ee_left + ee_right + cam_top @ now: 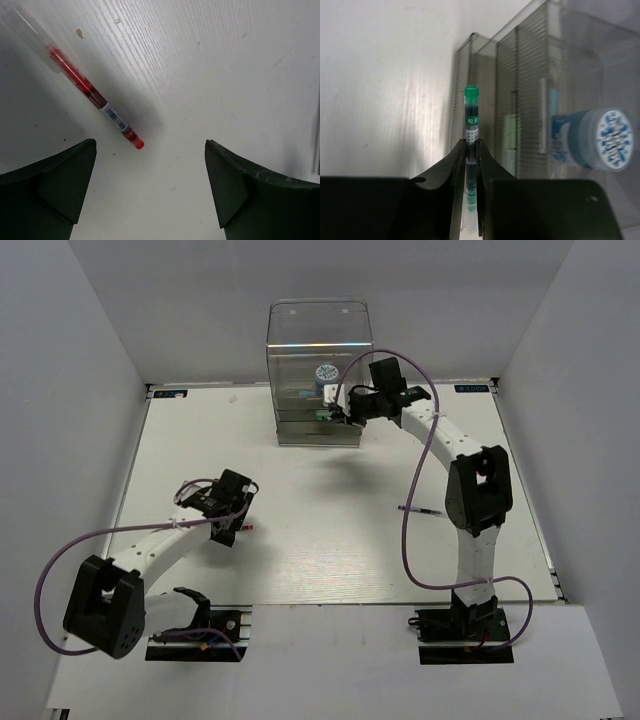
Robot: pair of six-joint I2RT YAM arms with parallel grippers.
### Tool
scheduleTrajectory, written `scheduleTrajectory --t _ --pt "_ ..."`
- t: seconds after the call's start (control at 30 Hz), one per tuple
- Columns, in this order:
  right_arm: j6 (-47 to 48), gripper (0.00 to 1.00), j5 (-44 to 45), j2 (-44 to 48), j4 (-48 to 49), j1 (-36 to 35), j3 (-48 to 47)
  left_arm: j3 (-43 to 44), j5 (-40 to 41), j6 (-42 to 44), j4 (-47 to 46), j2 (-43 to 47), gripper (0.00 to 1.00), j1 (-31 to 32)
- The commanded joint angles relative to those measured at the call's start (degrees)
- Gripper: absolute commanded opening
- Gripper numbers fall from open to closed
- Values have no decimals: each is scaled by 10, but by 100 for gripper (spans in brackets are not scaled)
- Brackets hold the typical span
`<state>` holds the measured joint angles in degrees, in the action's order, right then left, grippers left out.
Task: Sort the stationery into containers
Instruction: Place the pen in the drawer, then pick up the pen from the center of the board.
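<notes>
My right gripper (337, 414) is shut on a green pen (471, 115) and holds it, green end forward, just in front of the clear drawer unit (318, 360), near its right side (520, 100). The round blue-and-white tub (600, 140) sits inside the unit and also shows in the top view (326, 373). A pale-green item (509, 132) and a light-blue item (553, 100) show through the smoky walls. My left gripper (150, 145) is open and empty just above the table. The thin red pen (92, 95) lies ahead of it, towards its left finger.
A dark purple pen (422, 510) lies on the white table (330, 530) beside the right arm's elbow. White walls close in the table on three sides. Purple cables loop from both arms.
</notes>
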<state>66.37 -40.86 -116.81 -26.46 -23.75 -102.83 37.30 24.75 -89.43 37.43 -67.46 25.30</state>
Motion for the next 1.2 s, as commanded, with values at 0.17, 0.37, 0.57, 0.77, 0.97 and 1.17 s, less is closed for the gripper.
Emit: scheduleTrajectory --t 0.17,0.37,0.57,0.77,0.97,1.17 --pt "-116 0 24 -49 190 -21 -15 56 3 73 41 -64 100 -12" --pt "-139 0 28 -95 245 -22 -26 51 -2 73 47 -77 100 -17" --pt "-152 28 47 -119 258 -20 -35 45 -2 79 47 -77 100 -23" --pt "-155 74 10 -65 255 -18 37 35 -20 79 41 -88 96 -28" --pt "-229 90 38 96 382 -17 229 11 -56 79 1 -100 70 -46" --pt "-271 90 55 185 333 -12 327 16 -79 73 -18 -146 56 -72"
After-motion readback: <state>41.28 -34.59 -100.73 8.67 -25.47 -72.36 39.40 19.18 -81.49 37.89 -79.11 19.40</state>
